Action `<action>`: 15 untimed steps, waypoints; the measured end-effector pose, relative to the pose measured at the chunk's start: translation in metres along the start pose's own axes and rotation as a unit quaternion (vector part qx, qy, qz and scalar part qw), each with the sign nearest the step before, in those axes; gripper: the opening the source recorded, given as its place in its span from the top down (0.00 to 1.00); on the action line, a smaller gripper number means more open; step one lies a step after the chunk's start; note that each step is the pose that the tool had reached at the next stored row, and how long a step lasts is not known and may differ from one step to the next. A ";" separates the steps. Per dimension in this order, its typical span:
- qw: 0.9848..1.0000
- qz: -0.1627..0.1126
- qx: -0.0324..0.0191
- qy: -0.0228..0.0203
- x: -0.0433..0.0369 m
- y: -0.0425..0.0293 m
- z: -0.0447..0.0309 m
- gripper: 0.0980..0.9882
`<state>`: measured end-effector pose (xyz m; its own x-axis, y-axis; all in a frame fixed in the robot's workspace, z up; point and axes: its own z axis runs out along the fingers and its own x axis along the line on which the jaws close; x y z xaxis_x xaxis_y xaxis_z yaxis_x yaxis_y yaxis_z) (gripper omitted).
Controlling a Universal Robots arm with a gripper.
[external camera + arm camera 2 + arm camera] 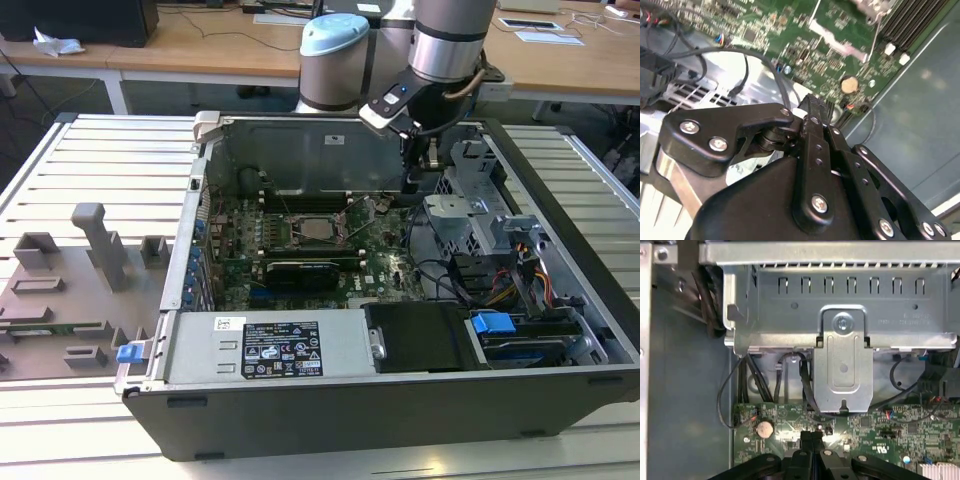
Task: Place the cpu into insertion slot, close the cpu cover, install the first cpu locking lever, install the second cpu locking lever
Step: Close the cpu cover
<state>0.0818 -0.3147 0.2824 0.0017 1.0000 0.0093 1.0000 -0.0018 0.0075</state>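
In the exterior view the cpu (318, 229) lies flat in the socket at the middle of the green motherboard (385, 265), its pale metal top showing. The cpu cover (296, 220) is a thin silver frame around it; whether it is pressed flat I cannot tell. A thin lever rod (358, 213) slants up at the socket's right edge. My gripper (409, 186) hangs to the exterior view's right of the socket, apart from it, over the board's rear corner. Both wrist views show its black fingertips (811, 436) (812, 103) pressed together with nothing between them.
The open computer case (400, 400) lies on a slatted table. A grey drive cage (470, 215) and black cables (440, 270) crowd the exterior view's right of the gripper; the cage bracket (842, 365) is close ahead. A labelled power supply (265, 348) fills the front. Grey fixtures (100, 245) stand at left.
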 end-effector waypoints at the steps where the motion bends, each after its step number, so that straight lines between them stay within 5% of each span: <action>1: 1.000 0.000 0.014 0.000 0.0000 0.0008 0.0002 0.99; 2: 1.000 0.000 0.029 0.000 0.0000 0.0019 0.0005 0.99; 4: 0.999 0.000 0.043 0.000 0.0000 0.0027 0.0007 0.99; 15: 0.999 0.000 0.043 0.000 -0.0001 0.0020 0.0183 0.99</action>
<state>0.0839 -0.3147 0.2641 0.0026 1.0000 0.0093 0.9969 -0.0018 -0.0789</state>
